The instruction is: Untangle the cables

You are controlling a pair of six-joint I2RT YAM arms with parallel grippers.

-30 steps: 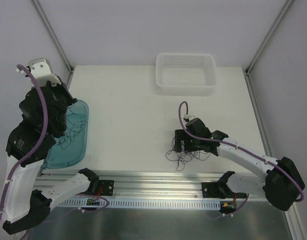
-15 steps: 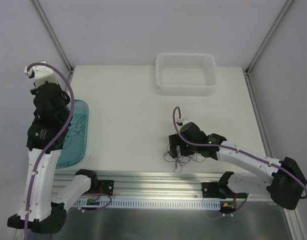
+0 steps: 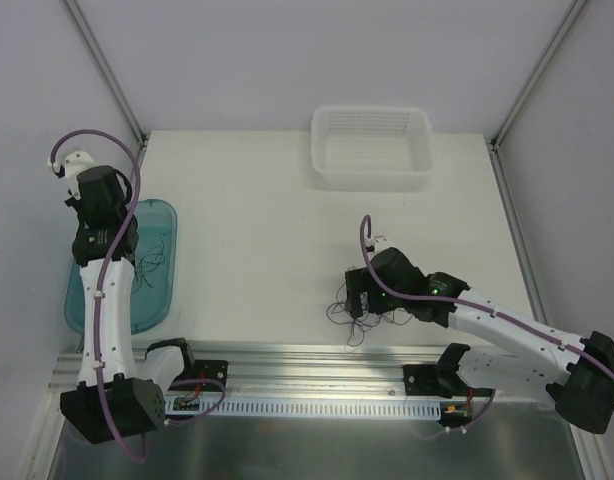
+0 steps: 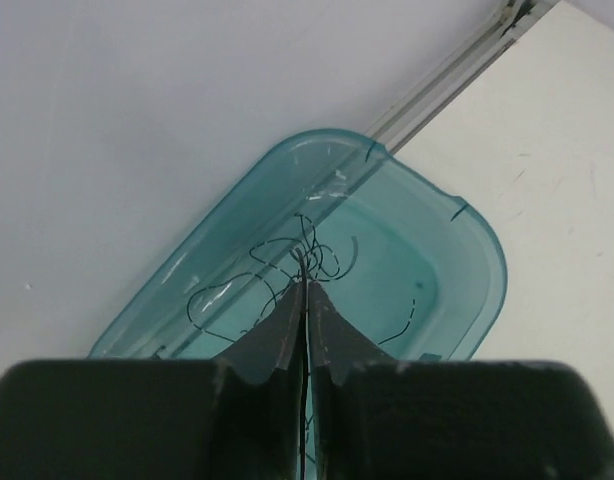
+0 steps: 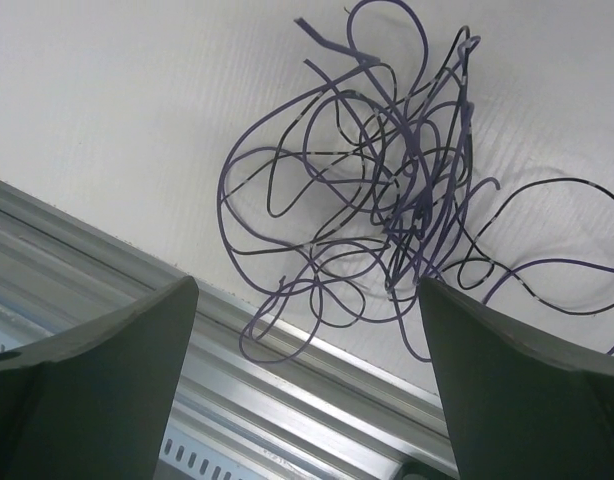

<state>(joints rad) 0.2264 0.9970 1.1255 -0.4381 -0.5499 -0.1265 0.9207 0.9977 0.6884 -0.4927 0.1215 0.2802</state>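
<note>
A tangled clump of thin purple and black cables (image 3: 359, 312) (image 5: 397, 200) lies at the table's near edge, with one loop reaching over the metal rail. My right gripper (image 3: 372, 296) (image 5: 307, 285) hangs just above it, open wide, the clump between and beyond its fingers and nothing held. Loose cable strands (image 3: 147, 265) (image 4: 237, 290) lie in a teal tray (image 3: 163, 208) (image 4: 487, 255) at the left. My left gripper (image 3: 109, 245) (image 4: 304, 282) is above that tray, shut on one hair-thin dark strand that runs between its fingers down toward the others.
A white mesh basket (image 3: 372, 178) stands at the back of the table. An aluminium rail (image 3: 307, 358) (image 5: 287, 400) runs along the near edge, right below the clump. The tray lies against the left wall frame.
The left arm has straightened and drawn back over the tray's far left side, still shut. The right gripper opened wider and shifted a little over the clump.
</note>
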